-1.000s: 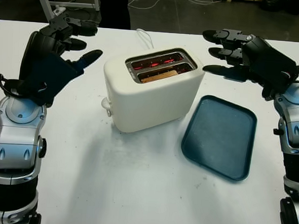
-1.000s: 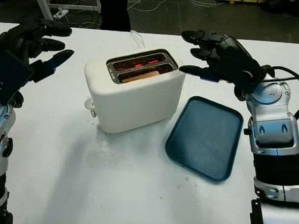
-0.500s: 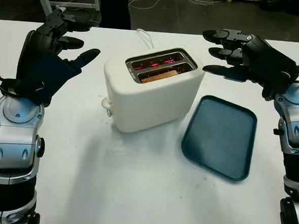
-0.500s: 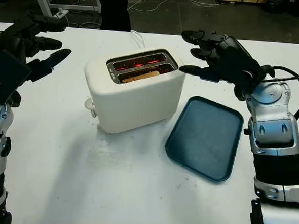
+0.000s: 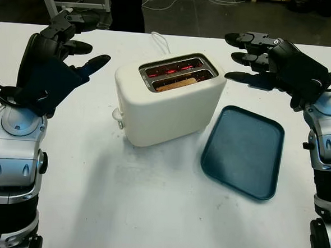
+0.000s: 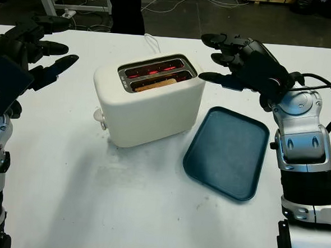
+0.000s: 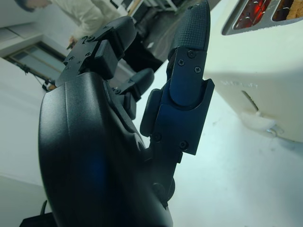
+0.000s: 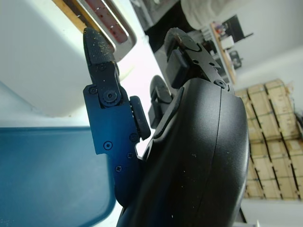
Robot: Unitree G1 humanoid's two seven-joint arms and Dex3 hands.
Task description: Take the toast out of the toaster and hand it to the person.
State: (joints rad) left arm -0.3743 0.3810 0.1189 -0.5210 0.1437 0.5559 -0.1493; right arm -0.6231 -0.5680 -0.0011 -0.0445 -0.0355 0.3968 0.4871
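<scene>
Since a second ago the left hand [image 5: 66,39] has drifted a little outward and away from the toaster [image 5: 167,99], while the right hand [image 5: 257,56] has stayed put beside the toaster's far corner; both hold nothing and are open. From the left eye, the toast [image 5: 176,82] sits low in the nearer slot, with the elements glowing red around it and the blue tray [image 5: 243,151] just beside the toaster. From the right eye the same layout shows, plus a person's dark legs [image 6: 126,9] beyond the table. My worry is a finger brushing those hot elements, or crushing the toast when reaching in. Up close, the left wrist camera adds a person in a pale top [image 7: 92,14] behind the hand, and the right wrist camera shows the right thumb [image 8: 97,47] nearly level with the slots
</scene>
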